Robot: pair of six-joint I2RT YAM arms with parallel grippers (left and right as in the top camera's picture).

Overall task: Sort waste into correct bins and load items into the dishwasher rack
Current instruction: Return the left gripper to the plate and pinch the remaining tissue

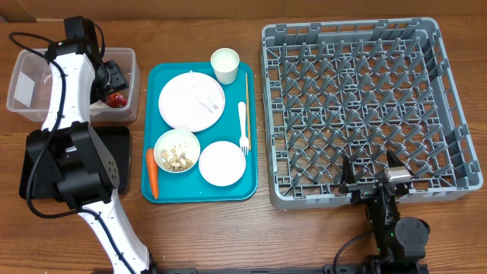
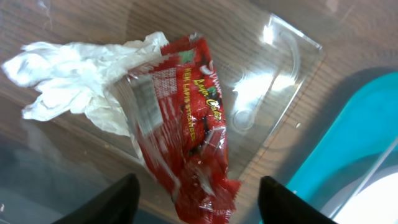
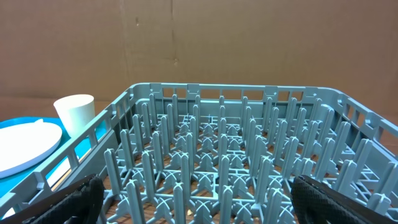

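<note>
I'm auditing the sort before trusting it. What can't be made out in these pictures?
- Overhead: the left arm covers most of the black tray; its contents are hidden.
- Overhead: the chopsticks are too thin to count.
- Overhead: the scraps in the bowl are too small to identify.

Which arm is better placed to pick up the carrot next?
Probably left. The left end effector is open over the clear tub, on the carrot's side; the right end effector sits by the dishwasher rack, farther away.

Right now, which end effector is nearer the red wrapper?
Left. The left end effector hovers, open, right over the red wrapper in the clear tub; the right end effector sits at the dishwasher rack's near edge, well away.
</note>
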